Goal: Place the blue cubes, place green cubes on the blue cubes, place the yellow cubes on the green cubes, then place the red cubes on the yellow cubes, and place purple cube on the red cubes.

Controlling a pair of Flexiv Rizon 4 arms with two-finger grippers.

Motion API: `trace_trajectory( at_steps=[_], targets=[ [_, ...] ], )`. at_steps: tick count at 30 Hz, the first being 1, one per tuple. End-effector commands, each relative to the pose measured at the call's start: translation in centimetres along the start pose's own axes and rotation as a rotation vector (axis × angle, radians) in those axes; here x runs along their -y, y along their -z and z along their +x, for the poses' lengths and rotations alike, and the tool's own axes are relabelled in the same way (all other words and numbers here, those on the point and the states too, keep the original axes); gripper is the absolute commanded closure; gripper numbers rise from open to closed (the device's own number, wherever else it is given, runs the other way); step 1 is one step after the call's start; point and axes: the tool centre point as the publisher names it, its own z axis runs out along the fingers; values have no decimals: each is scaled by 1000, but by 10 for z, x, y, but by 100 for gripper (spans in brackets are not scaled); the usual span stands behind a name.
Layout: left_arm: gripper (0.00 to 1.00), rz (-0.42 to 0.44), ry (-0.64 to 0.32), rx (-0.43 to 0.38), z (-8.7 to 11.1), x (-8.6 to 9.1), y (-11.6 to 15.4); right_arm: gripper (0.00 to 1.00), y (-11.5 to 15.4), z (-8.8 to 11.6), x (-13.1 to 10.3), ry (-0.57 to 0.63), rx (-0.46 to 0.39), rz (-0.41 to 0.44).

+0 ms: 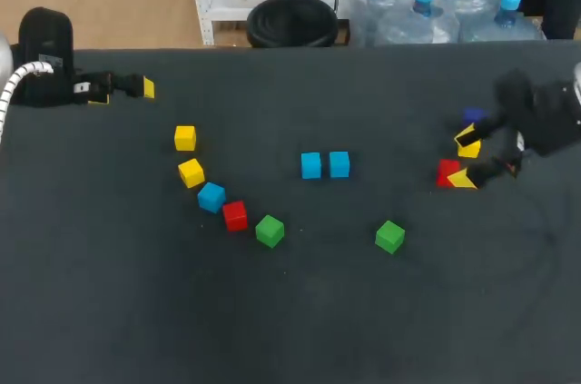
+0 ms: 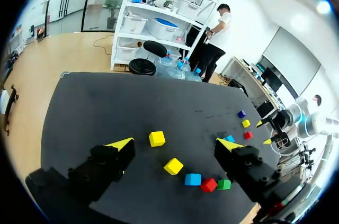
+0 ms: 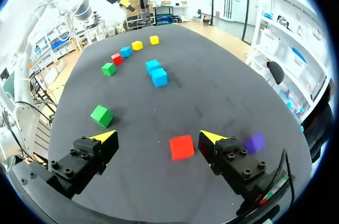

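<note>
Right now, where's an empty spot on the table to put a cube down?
Bare: the table's whole front strip, nearer than both green cubes, and the back stretch behind the blue pair. Crowded: the curved cube row at left, and around the right gripper.
</note>
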Motion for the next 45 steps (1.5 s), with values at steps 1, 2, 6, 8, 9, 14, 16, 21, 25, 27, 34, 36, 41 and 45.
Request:
trace_trajectory(
  at_steps=[1, 2, 6, 8, 9, 14, 16, 21, 25, 27, 34, 36, 41, 45],
  targets=[
    [0, 0, 0, 0, 0, 0, 0, 0, 3, 1, -6, 3, -14, 18],
    [0, 0, 0, 0, 0, 0, 0, 0, 3, 0, -6, -12, -23, 22],
    [0, 0, 0, 0, 0, 0, 0, 0, 2, -1, -6, -15, -37, 21],
    [0, 0, 0, 0, 0, 0, 0, 0, 2, -1, -6, -15, -37, 21],
    [0, 0, 0, 0, 0, 0, 0, 0, 2, -1, -6, -15, -37, 21],
    [0, 0, 0, 0, 0, 0, 0, 0, 2, -1, -6, -15, -37, 21],
    [0, 0, -23, -1, -3, 4, 9, 0, 2, -1, -6, -15, -37, 21],
    [0, -28, -91, -28, 1, 11, 29, 0, 2, -1, -6, -15, -37, 21],
    [0, 47, -199, -43, 9, 21, 39, 0, 2, -1, -6, -15, -37, 21],
    [0, 82, -281, -75, 13, 24, 40, 0, 2, -1, -6, -15, -37, 21],
    [0, 170, -527, -221, 23, 21, 28, 0, 2, -1, -6, -15, -37, 21],
    [0, 161, -590, -261, 24, 15, 21, 0, 2, -1, -6, -15, -37, 21],
    [0, 159, -714, -378, 25, 7, 6, 0, 2, -1, -6, -15, -37, 21],
    [0, 139, -802, -455, 21, 1, -2, 0, 2, -1, -6, -15, -37, 21]
  ],
)
